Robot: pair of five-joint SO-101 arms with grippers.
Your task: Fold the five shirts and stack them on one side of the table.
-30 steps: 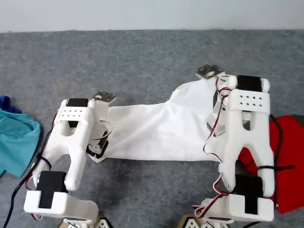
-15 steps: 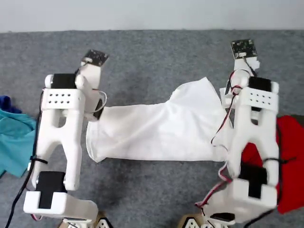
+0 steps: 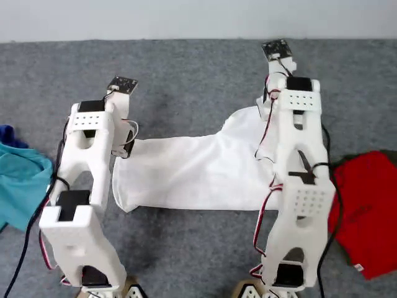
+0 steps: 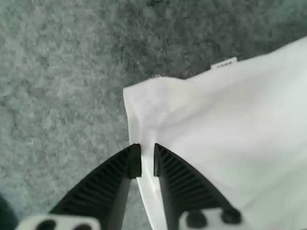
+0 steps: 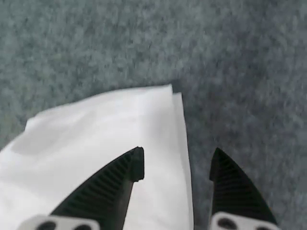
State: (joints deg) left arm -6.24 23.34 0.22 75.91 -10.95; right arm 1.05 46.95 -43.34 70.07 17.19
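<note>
A white shirt [image 3: 205, 171] lies spread flat across the middle of the grey table, partly folded into a long band. My left gripper [image 4: 146, 154] sits at the shirt's far left corner, its black jaws nearly shut just above the cloth's edge [image 4: 144, 115]. My right gripper [image 5: 177, 165] hangs open over the far right corner of the white shirt [image 5: 96, 139], one finger [image 5: 132, 167] above the cloth and the other over bare table. In the high view the left arm [image 3: 90, 143] and the right arm [image 3: 298, 143] stand at either end of the shirt.
A teal shirt [image 3: 18, 180] with a bit of blue cloth [image 3: 7, 133] behind it lies crumpled at the left edge. A red shirt [image 3: 366, 211] lies at the right edge. Grey table [image 3: 198, 74] stretches bare beyond the white shirt.
The left arm went from the shirt's near left corner to its far left corner. The right arm reached farther out, then swung left over the far right corner, uncovering more of the red shirt.
</note>
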